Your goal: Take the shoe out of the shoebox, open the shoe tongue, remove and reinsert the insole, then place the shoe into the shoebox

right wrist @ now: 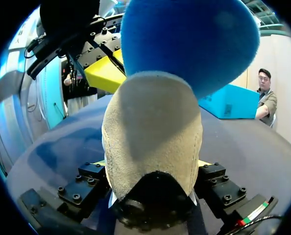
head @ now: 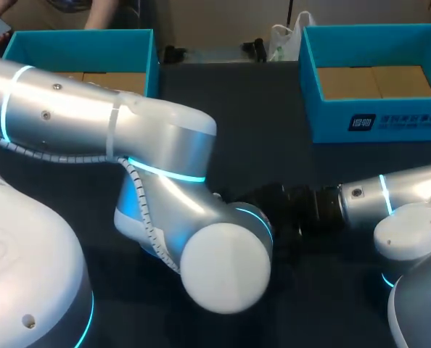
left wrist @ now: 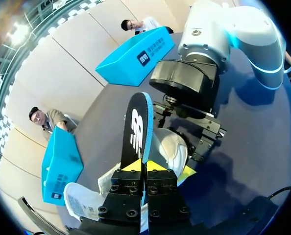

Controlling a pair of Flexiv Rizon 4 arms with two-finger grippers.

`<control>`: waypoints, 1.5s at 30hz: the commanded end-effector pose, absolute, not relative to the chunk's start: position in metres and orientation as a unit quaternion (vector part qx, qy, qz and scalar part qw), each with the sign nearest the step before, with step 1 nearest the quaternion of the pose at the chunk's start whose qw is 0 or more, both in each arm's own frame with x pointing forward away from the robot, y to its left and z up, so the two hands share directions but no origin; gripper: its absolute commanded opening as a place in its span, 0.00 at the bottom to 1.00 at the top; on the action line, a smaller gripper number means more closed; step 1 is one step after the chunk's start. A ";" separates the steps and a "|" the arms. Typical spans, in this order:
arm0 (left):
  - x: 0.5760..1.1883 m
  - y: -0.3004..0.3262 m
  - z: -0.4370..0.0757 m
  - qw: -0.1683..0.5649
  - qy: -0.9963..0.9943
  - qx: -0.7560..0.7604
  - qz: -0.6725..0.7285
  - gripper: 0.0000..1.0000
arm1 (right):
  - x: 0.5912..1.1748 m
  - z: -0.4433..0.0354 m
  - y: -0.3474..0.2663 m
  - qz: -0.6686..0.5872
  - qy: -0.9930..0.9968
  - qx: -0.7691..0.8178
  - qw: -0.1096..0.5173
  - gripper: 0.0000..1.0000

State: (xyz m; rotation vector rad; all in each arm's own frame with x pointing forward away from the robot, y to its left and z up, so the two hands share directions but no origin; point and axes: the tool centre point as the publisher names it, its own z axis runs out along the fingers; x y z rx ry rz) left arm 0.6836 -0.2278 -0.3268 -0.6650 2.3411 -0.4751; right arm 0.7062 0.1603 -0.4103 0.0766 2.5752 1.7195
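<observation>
Since the insole is out, step: reinsertion, by my judgement.
Shoeboxes: blue; left shoebox (head: pixel 78 51) upper left, right shoebox (head: pixel 375 116) upper right of the head view.
Shoe (right wrist: pixel 153 137): outside both, heel clamped by right gripper (right wrist: pixel 153 169).
Insole (left wrist: pixel 135 122): upright above the shoe, pinched by left gripper (left wrist: pixel 145 165).
Technique: feed the free end in while the shoe stays braced.
Print: white logo on insole, white mark on right shoebox.
</observation>
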 end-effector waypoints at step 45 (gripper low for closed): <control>0.684 -0.223 -0.344 0.339 0.892 -0.211 -0.213 0.50 | 0.705 -0.409 0.162 0.553 0.833 0.025 0.023 0.00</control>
